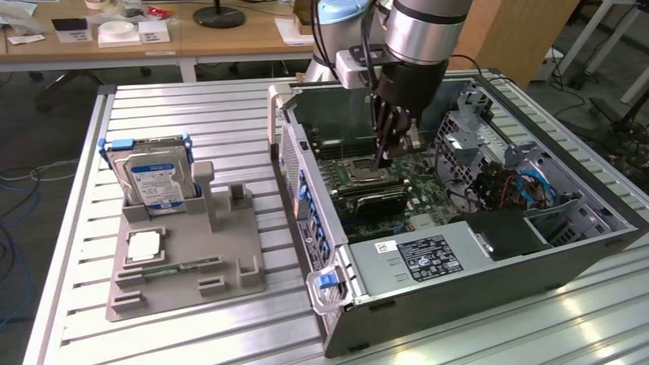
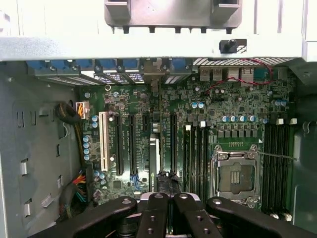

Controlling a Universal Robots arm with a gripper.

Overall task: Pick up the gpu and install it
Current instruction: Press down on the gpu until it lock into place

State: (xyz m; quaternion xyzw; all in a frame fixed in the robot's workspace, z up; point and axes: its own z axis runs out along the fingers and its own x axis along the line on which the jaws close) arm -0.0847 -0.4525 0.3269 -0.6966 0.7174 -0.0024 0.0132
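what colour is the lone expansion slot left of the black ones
White, clearest in the wrist view: expansion slot.

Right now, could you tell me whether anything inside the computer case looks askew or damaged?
Nothing stands out. The gpu stands on edge, in line with the expansion slots, close by the shut gripper. The processor socket is empty, and nothing looks bent.

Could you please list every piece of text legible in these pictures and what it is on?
None can be read.
Blue-and-white label on the silver hard drive: print too blurred.
Black label on the grey power supply box: too small.
White sticker beside it: illegible.
Green motherboard markings: too small.
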